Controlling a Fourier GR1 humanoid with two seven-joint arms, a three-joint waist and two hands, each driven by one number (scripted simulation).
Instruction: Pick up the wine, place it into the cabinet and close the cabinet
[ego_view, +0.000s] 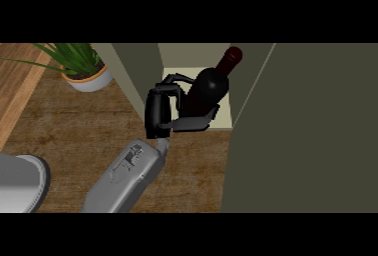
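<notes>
A dark wine bottle (210, 85) with a red capped neck leans toward the upper right in the open cabinet's mouth, over its pale shelf floor (225, 116). My left hand (157, 112) is shut on it from the left. The fingers curl round the bottle's far side and the thumb crosses in front near its base, hiding the base. The olive cabinet door (303, 130) stands swung open at the right, toward me. My right hand does not show.
The cabinet's left wall (136, 70) rises just beside my hand. A potted green plant (83, 70) stands at the back left on the brown counter (74, 125). A grey rounded object (21, 182) fills the lower left corner.
</notes>
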